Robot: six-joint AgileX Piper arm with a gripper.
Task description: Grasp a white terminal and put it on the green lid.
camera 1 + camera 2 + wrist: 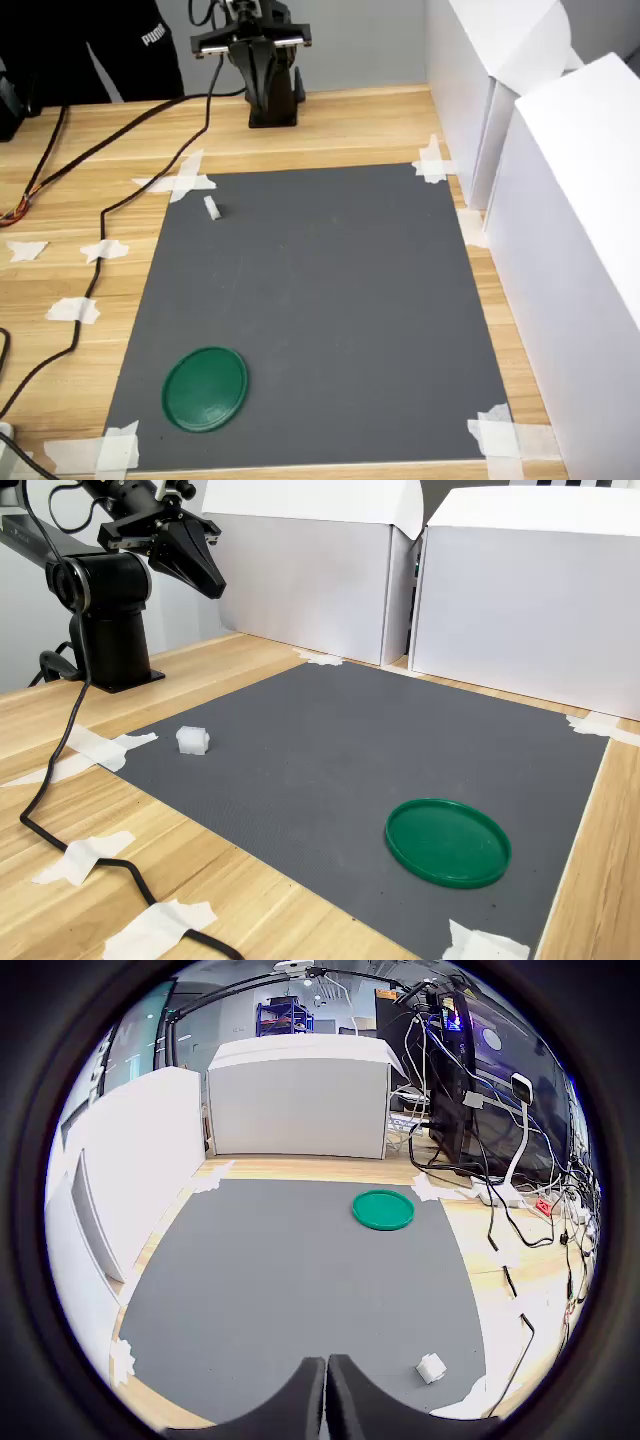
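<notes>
Tiny white plastic terminal block (192,739) near grey mat (330,300) corner; flat round dark-green plastic lid (448,842) well apart on mat; black gripper (326,1390) raised, jaws pressed together, empty.

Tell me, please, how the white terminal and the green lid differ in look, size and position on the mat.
The white terminal is a tiny, stubby white block; the green lid is a far larger, flat, round dark-green disc with a raised rim. The terminal sits near the mat corner closest to the arm's base; the lid lies towards the opposite end. Both rest untouched on the grey mat, well apart.
</notes>
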